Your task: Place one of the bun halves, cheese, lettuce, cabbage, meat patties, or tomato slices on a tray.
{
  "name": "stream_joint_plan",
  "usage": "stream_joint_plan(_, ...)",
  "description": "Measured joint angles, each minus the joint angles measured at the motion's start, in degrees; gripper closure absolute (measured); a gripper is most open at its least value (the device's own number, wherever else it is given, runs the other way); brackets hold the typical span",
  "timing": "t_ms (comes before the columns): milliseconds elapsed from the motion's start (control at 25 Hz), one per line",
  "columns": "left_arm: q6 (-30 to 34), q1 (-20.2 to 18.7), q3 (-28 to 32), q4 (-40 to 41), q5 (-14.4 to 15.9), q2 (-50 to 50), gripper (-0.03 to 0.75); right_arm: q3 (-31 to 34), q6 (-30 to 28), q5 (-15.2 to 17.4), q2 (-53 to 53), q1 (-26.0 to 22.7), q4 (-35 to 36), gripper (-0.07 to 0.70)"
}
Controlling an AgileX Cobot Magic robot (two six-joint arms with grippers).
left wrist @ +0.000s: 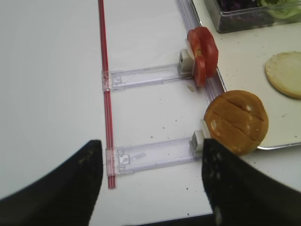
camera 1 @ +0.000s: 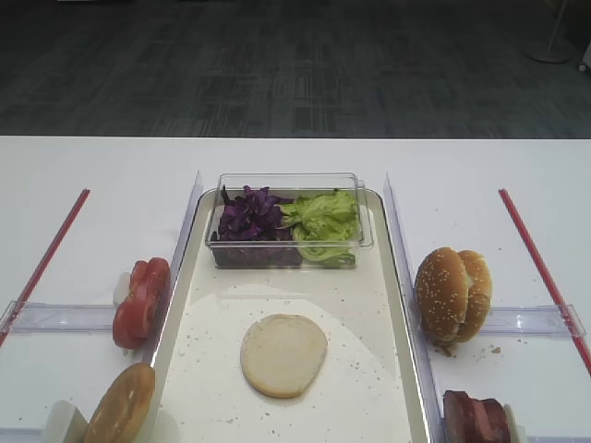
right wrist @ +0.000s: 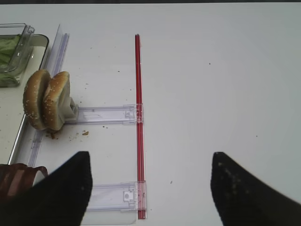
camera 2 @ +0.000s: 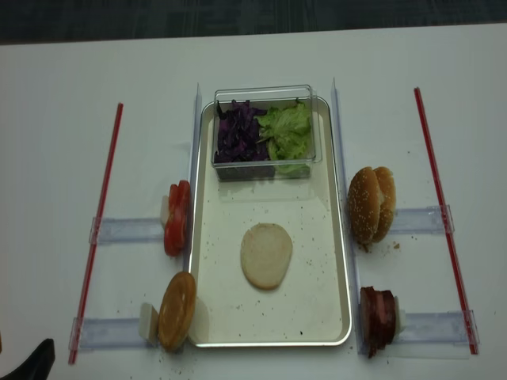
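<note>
A bun half point(camera 1: 283, 354) lies flat on the tray point(camera 1: 392, 388), cream cut face up, near the tray's middle and apart from everything else on it. My left claw point(left wrist: 151, 181) is well away from it: the two dark fingers point(left wrist: 61, 188) stand wide apart with nothing between them, over bare table outside the tray's left rim. From my left wrist, the bun half shows only at the upper right edge, past a second, golden-crusted bun point(left wrist: 237, 121) that stands on edge against the end of a clear rack point(left wrist: 153, 156) at the tray's rim. Beyond that bun, the tomato slices point(left wrist: 203, 55) stand in a row on the next rack, also hard against the rim. A red strip point(left wrist: 104, 75) runs across both racks.

My right claw point(right wrist: 148, 186) is likewise spread wide and holds nothing, over table right of the tray. The sesame buns point(right wrist: 47, 100) stand on edge ahead and to its left, and the meat patties point(camera 2: 378, 317) sit just beside its left finger point(right wrist: 66, 188).

At the tray's far end a clear tub point(camera 1: 288, 220) holds the cabbage point(camera 1: 247, 217) on the left and the lettuce point(camera 1: 323, 221) on the right, touching each other.
</note>
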Motion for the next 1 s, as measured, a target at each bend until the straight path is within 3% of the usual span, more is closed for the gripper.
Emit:
stream_joint_plan(480, -4.3, 0.0, 0.1, 2.1, 0.0, 0.0, 0.295, 0.0, 0.0, 0.0, 0.0, 0.0, 0.0, 0.08)
stream_joint_plan(1000, -4.4, 0.0, 0.1, 2.3, 0.0, 0.0, 0.295, 0.0, 0.0, 0.0, 0.0, 0.0, 0.0, 0.08)
